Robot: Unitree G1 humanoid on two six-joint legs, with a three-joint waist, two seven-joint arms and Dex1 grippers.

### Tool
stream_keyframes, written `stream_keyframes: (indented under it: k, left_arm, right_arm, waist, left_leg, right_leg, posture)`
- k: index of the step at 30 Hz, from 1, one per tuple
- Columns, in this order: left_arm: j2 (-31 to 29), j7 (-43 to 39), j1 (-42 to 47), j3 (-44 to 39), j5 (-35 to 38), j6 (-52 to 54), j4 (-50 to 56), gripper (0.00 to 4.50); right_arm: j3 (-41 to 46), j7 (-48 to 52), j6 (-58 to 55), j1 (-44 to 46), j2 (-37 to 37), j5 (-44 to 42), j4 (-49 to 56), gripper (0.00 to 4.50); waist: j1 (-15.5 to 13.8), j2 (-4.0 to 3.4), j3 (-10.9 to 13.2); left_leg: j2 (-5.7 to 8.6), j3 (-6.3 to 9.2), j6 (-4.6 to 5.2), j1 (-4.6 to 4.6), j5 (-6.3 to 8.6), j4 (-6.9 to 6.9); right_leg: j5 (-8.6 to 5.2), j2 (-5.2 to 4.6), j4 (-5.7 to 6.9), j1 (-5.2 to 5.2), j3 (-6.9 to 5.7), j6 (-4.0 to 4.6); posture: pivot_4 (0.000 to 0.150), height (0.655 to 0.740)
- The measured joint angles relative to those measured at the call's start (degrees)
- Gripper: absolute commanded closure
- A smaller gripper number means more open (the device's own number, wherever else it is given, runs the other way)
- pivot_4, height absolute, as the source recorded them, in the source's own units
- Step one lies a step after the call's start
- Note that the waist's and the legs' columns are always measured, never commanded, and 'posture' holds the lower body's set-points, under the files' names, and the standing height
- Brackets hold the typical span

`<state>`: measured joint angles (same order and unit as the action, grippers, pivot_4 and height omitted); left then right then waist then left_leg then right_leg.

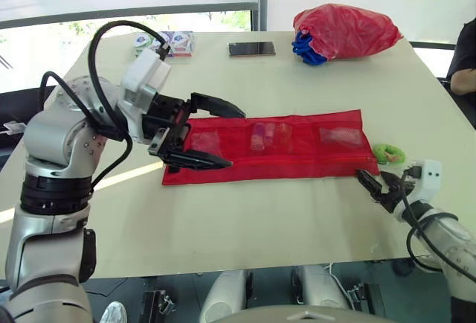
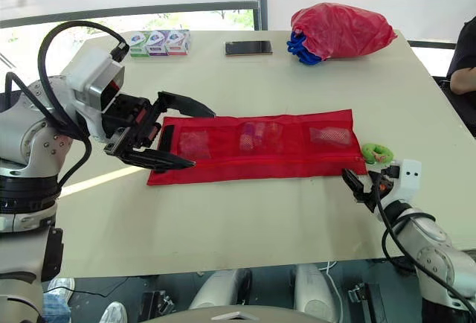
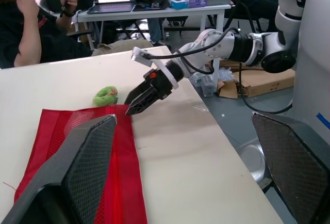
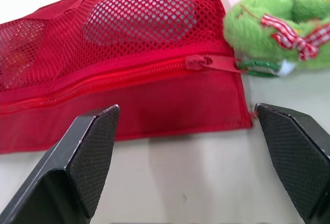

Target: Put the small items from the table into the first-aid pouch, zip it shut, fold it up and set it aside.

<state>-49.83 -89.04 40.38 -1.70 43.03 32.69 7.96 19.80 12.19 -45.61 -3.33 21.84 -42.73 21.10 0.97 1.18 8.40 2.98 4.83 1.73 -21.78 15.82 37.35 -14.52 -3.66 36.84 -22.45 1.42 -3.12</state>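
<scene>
Pouch (image 1: 297, 161) – red, with net pockets – is lying flat and spread open long across the middle of the table (image 1: 260, 226). Small things (image 1: 262, 137) are showing through its net. Its zip pull (image 4: 198, 61) is sitting at the right end, just beside a green fuzzy toy (image 4: 268, 22). The left gripper (image 1: 236, 138) is hanging over the pouch's left end with its fingers spread wide – holding nothing. The right gripper (image 4: 185, 109) is pointing at the pouch's right corner, fingers wide too. A red bag (image 1: 346, 29), a phone (image 1: 251, 48) and small boxes (image 2: 160, 42) are sitting at the far edge.
</scene>
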Motion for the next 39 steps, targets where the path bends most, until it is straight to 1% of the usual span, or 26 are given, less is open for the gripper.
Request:
stream_keyframes:
  k: [1, 5, 9, 13, 15, 16, 17, 18, 19, 20, 24, 27, 29, 32, 34, 37, 39]
  left_arm:
    - [0.0, 0.0, 0.0, 0.0, 0.0, 0.0, 0.2, 0.04]
    - [0.0, 0.0, -0.2, 0.0, 0.0, 0.0, 0.6, 0.04]
    - [0.2, 0.5, -0.9, 0.0, 0.2, 0.2, 1.7, 0.04]
    - [1.3, 1.7, -0.9, 0.0, 1.0, 0.8, 2.1, 0.0]
    - [1.9, 2.5, -0.9, 0.0, 1.1, 0.9, 2.1, 0.0]
    - [2.2, 3.0, -0.9, 0.0, 1.2, 1.2, 2.1, 0.0]
    - [2.4, 3.3, -0.9, 0.0, 1.2, 1.4, 2.1, 0.0]
    - [2.6, 3.6, -0.9, 0.0, 1.2, 1.5, 2.1, 0.0]
    - [2.8, 4.0, -0.9, 0.0, 1.2, 1.5, 2.1, 0.0]
    - [2.8, 4.0, -0.9, 0.0, 1.2, 1.5, 2.1, 0.0]
    - [3.0, 4.3, -0.7, 0.0, 1.1, 1.5, 2.1, 0.0]
    - [3.7, 4.3, -0.1, 0.1, 1.0, 1.5, 2.0, 0.0]
    - [3.8, 4.4, -0.1, 0.1, 1.0, 1.5, 1.9, 0.0]
    - [3.9, 4.4, 0.1, 0.2, 1.0, 1.7, 1.7, 0.0]
    - [3.8, 4.3, 0.1, 0.2, 0.9, 1.8, 1.4, 0.0]
    - [3.9, 4.4, 0.2, 0.2, 0.9, 1.9, 1.4, 0.0]
    - [3.5, 4.6, 0.2, 0.2, 0.9, 2.1, 1.5, 0.0]
  right_arm:
    - [0.3, -0.4, -1.7, 2.1, 0.0, -0.8, -1.2, 0.0]
    - [1.9, -1.1, -5.1, 5.4, -1.3, -4.2, -3.1, 0.0]
    - [2.6, 1.4, -7.0, 6.4, -2.4, -9.0, -4.7, 0.0]
    - [3.1, 1.9, -6.0, 7.2, -4.5, -9.7, -6.8, 1.12]
    - [3.2, 2.1, -5.5, 7.2, -5.4, -9.9, -7.6, 1.98]
    - [3.2, 2.1, -5.4, 7.2, -6.2, -10.2, -7.9, 2.6]
    - [3.1, 2.1, -5.3, 7.2, -6.5, -10.5, -8.0, 3.02]
    - [3.1, 2.1, -5.2, 7.2, -6.5, -10.6, -8.0, 3.56]
    - [3.1, 2.3, -5.0, 7.2, -6.6, -11.0, -7.7, 4.21]
    - [3.1, 2.3, -4.9, 7.2, -6.6, -11.2, -7.6, 4.38]
    - [3.4, 2.0, -4.0, 7.0, -7.1, -11.8, -7.3, 4.38]
    - [4.8, 1.0, -3.4, 6.3, -7.8, -14.1, -7.0, 4.38]
    - [6.4, 0.8, -3.4, 5.0, -6.9, -16.0, -5.6, 4.38]
    - [10.7, 1.4, -4.2, 1.3, -2.0, -20.7, -3.1, 4.38]
    - [16.4, 2.4, -4.8, -2.1, 3.0, -25.3, -1.4, 4.38]
    - [18.6, 3.4, -5.8, -3.7, 5.9, -30.0, -0.7, 4.38]
    - [19.5, 4.5, -7.4, -3.9, 11.0, -34.2, -0.3, 4.38]
  waist:
    - [0.1, 0.01, 0.0]
    - [0.1, 0.01, 0.0]
    - [0.1, 0.0, 0.0]
    - [0.1, -0.02, 0.0]
    - [0.1, -0.03, 0.0]
    - [0.1, -0.04, 0.0]
    - [0.2, -0.05, 0.0]
    - [0.1, -0.07, 0.0]
    - [0.1, -0.04, 0.0]
    - [0.1, -0.03, 0.0]
    - [0.0, -0.06, 0.0]
    - [-0.1, -0.07, 0.0]
    - [-0.3, -0.13, 0.1]
    - [-0.6, -0.17, 0.1]
    - [-0.5, -0.13, 0.1]
    - [0.0, -0.14, 0.1]
    - [0.2, -0.3, 0.1]
  left_leg:
    - [0.0, -0.03, 0.0, 0.01, 0.0, 0.0]
    - [-0.04, -0.03, 0.0, 0.01, 0.0, 0.0]
    - [-0.06, -0.05, 0.01, 0.0, 0.0, 0.0]
    - [-0.07, -0.06, 0.02, 0.01, 0.01, 0.0]
    - [-0.07, -0.06, 0.0, 0.01, 0.0, 0.0]
    - [-0.07, -0.06, 0.0, -0.01, 0.0, 0.0]
    - [-0.07, -0.07, 0.0, -0.01, 0.0, 0.0]
    - [-0.06, -0.07, 0.0, -0.01, -0.01, 0.0]
    - [-0.06, -0.06, -0.01, 0.0, -0.01, 0.01]
    - [-0.06, -0.06, -0.01, 0.0, -0.01, 0.01]
    - [-0.05, -0.06, -0.01, 0.01, -0.01, 0.03]
    - [-0.04, -0.06, -0.01, -0.01, -0.01, 0.03]
    - [0.0, -0.05, -0.01, -0.03, -0.01, 0.04]
    - [0.06, -0.02, 0.02, -0.07, 0.0, 0.06]
    - [0.04, -0.04, 0.12, -0.06, 0.06, 0.07]
    - [-0.06, -0.06, 0.26, 0.04, 0.14, 0.06]
    - [-0.06, -0.16, 0.28, 0.06, 0.15, 0.05]
  right_leg:
    - [0.0, 0.0, 0.0, 0.0, 0.02, 0.0]
    - [0.0, 0.05, 0.01, 0.0, 0.02, 0.0]
    - [0.0, 0.07, 0.01, 0.0, 0.06, 0.0]
    - [0.0, 0.08, 0.03, 0.0, 0.07, 0.0]
    - [0.0, 0.08, 0.03, 0.0, 0.07, 0.0]
    - [0.0, 0.09, 0.03, -0.01, 0.07, 0.0]
    - [0.0, 0.08, 0.04, -0.01, 0.08, 0.0]
    - [0.0, 0.08, 0.03, -0.02, 0.08, 0.0]
    - [0.0, 0.08, 0.03, -0.01, 0.08, 0.0]
    - [0.0, 0.08, 0.03, -0.01, 0.07, 0.0]
    - [0.01, 0.08, 0.03, -0.01, 0.07, 0.0]
    - [0.0, 0.07, 0.03, -0.01, 0.07, 0.0]
    - [0.0, 0.04, 0.02, -0.01, 0.07, 0.0]
    - [0.0, -0.02, -0.01, 0.0, 0.03, 0.0]
    - [0.01, -0.01, -0.01, 0.05, 0.04, -0.01]
    - [0.0, 0.07, 0.01, 0.11, 0.06, -0.01]
    - [0.0, 0.07, 0.03, 0.11, 0.14, -0.01]
  posture:
    - [0.15, 0.74]
    - [0.15, 0.74]
    - [0.15, 0.74]
    - [0.15, 0.74]
    - [0.15, 0.74]
    - [0.15, 0.74]
    - [0.15, 0.74]
    - [0.15, 0.74]
    - [0.15, 0.74]
    - [0.15, 0.74]
    - [0.15, 0.74]
    - [0.15, 0.74]
    - [0.15, 0.74]
    - [0.15, 0.74]
    - [0.15, 0.74]
    - [0.15, 0.74]
    - [0.15, 0.74]
